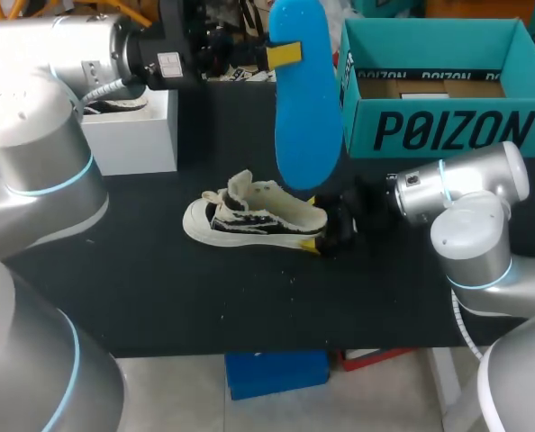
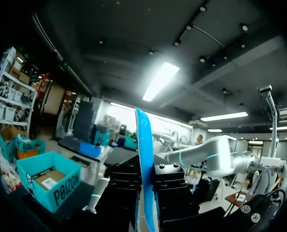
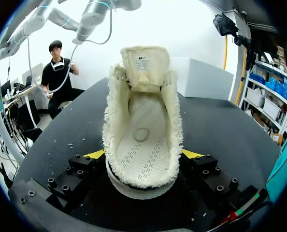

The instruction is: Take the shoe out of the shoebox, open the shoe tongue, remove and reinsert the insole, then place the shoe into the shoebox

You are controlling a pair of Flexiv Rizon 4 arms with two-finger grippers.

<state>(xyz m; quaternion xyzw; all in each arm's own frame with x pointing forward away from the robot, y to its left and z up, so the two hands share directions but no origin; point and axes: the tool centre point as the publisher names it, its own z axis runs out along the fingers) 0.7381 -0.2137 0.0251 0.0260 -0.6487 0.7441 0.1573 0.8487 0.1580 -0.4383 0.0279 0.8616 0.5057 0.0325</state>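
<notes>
The left gripper pinches the blue insole aloft. The right gripper clamps the heel of the shoe on the table, near the shoebox.

Bright blue insole; cream shoe with black patches; teal shoebox with black lettering; black table.

Robot lab: twin arms at black table

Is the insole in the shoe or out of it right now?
Out. The left gripper holds the blue insole upright in the air, clear of the shoe, whose inside shows a bare footbed.
</notes>
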